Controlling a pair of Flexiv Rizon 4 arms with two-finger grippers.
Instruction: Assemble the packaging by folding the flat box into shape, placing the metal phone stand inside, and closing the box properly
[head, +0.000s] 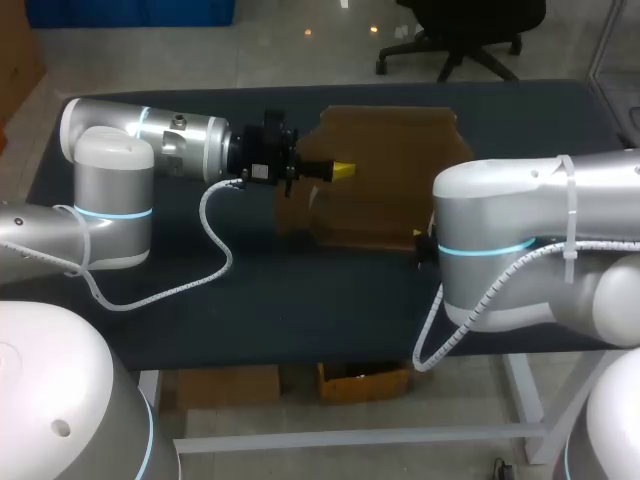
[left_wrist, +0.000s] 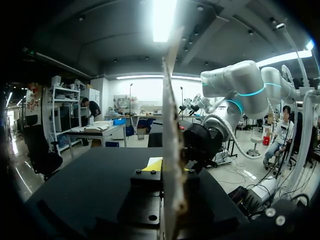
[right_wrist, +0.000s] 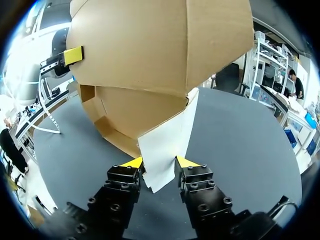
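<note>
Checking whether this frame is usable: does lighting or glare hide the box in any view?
Head view: adequately lit; the brown box clearly separates from the dark table, and the left hand shows a yellow tip. Left wrist view: overhead glare washes out the box's upper edge. Right wrist view: the box is evenly lit; glare only off to one side of it.

Head camera: fixed above and behind me, beyond the near edge of the table (head: 250, 300), looking down on both my arms. Left wrist camera: close, edge-on to the box (left_wrist: 172, 165). Right wrist camera: low and close, looking forward and down at the same box, and also showing my left gripper (right_wrist: 73, 55).
</note>
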